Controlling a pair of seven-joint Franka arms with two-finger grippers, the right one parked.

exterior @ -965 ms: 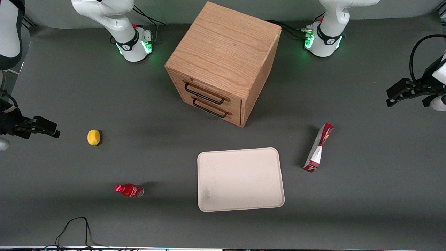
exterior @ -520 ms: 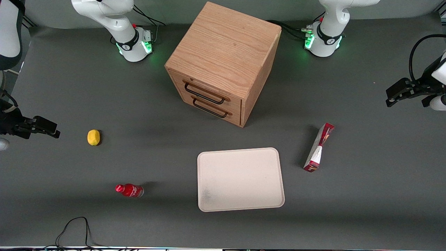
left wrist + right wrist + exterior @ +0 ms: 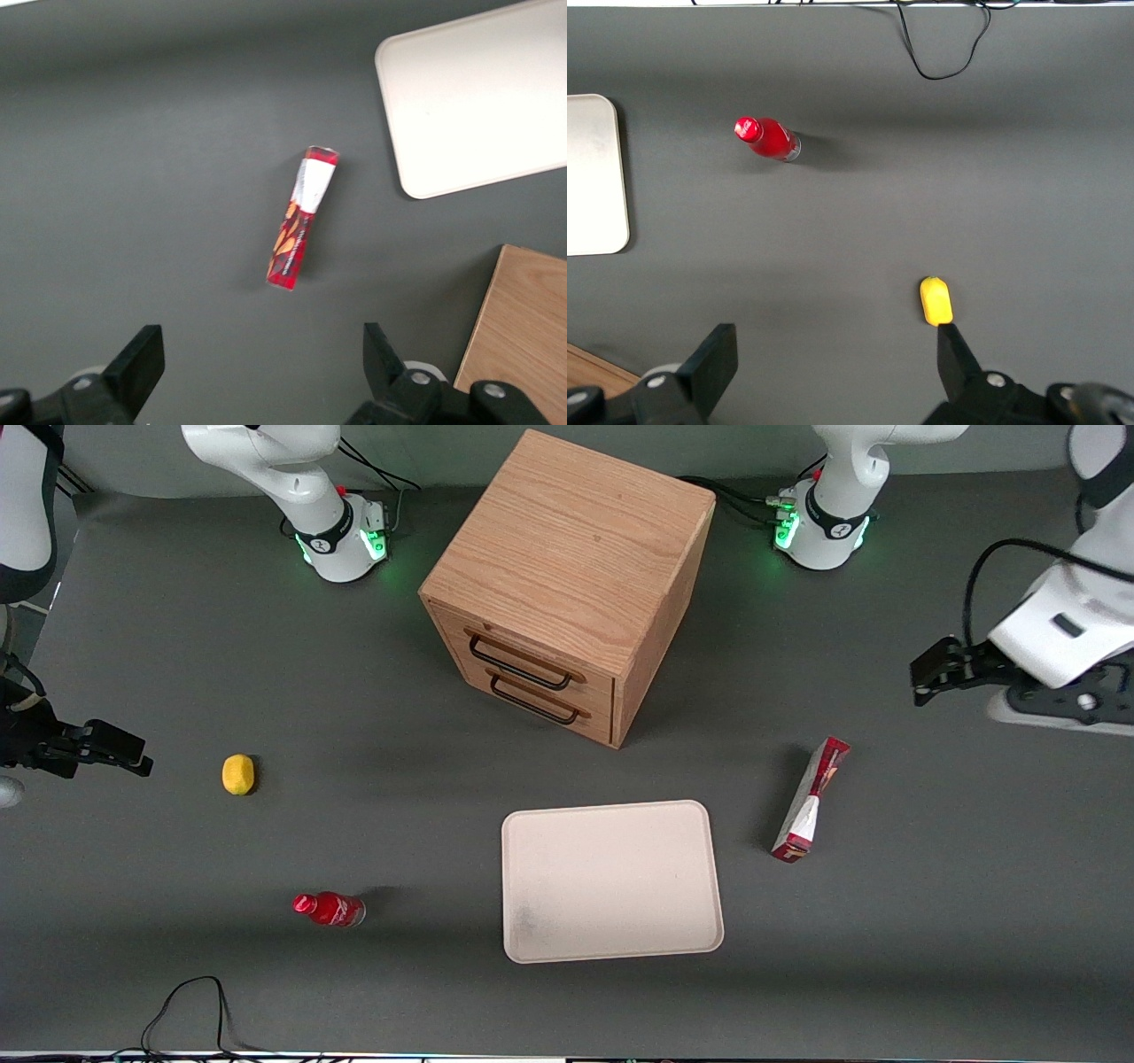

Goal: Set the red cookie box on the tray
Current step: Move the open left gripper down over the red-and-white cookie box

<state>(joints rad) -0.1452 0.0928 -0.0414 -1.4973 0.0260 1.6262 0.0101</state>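
light, stiff, thin box (image 3: 811, 800) on edge at tray's (image 3: 611, 881) 3 o'clock; best pinched across flat faces mid-length by gripper (image 3: 261, 376), jaws spread, above tabletop (image 3: 266, 646).

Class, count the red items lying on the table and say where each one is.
2. The red cookie box stands on its edge beside the tray, toward the working arm's end, with the open gripper above it. The small red bottle is toward the parked arm's end.
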